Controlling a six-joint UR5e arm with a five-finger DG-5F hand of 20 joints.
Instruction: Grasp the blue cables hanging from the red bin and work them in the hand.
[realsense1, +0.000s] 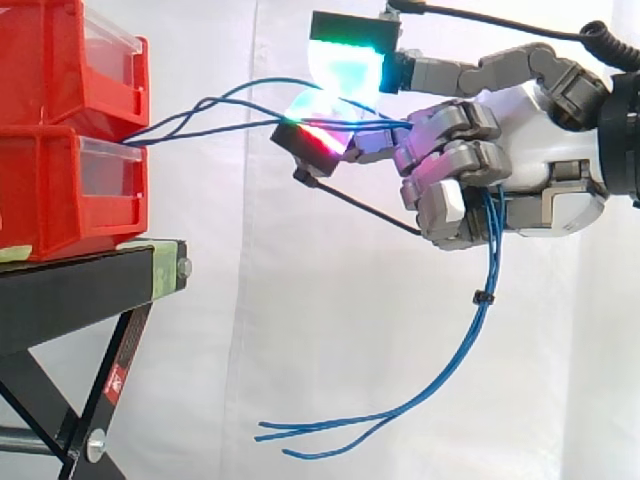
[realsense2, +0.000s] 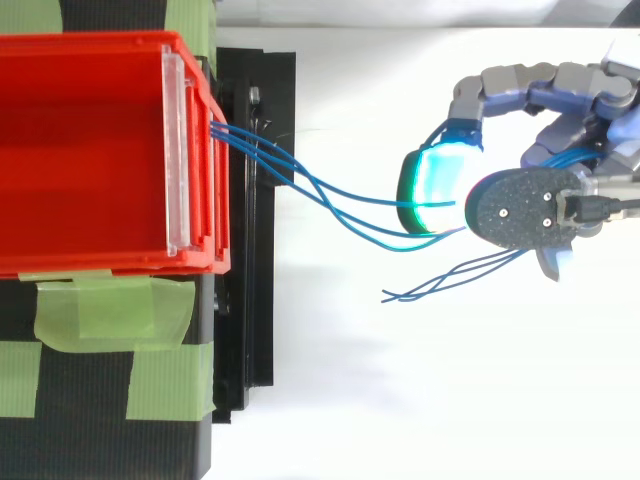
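Several thin blue cables (realsense1: 230, 105) (realsense2: 320, 190) run from the gap between two stacked red bins (realsense1: 70, 130) (realsense2: 90, 150) out to the right into my hand (realsense1: 520, 150) (realsense2: 570, 100). The hand hovers right of the bins at their height, its fingers curled round the cables. The glowing fingertips (realsense1: 345, 65) (realsense2: 435, 190) point toward the bins. Below the hand, the loose cable ends (realsense1: 440, 385) (realsense2: 440, 285) hang down, bound by a small black tie (realsense1: 483, 297), and fan out at the bottom.
The bins sit on a black stand (realsense1: 90, 290) (realsense2: 250, 330) with green tape patches (realsense2: 110, 310). A white curtain (realsense1: 300, 330) forms the backdrop, with open space beneath and around the hand.
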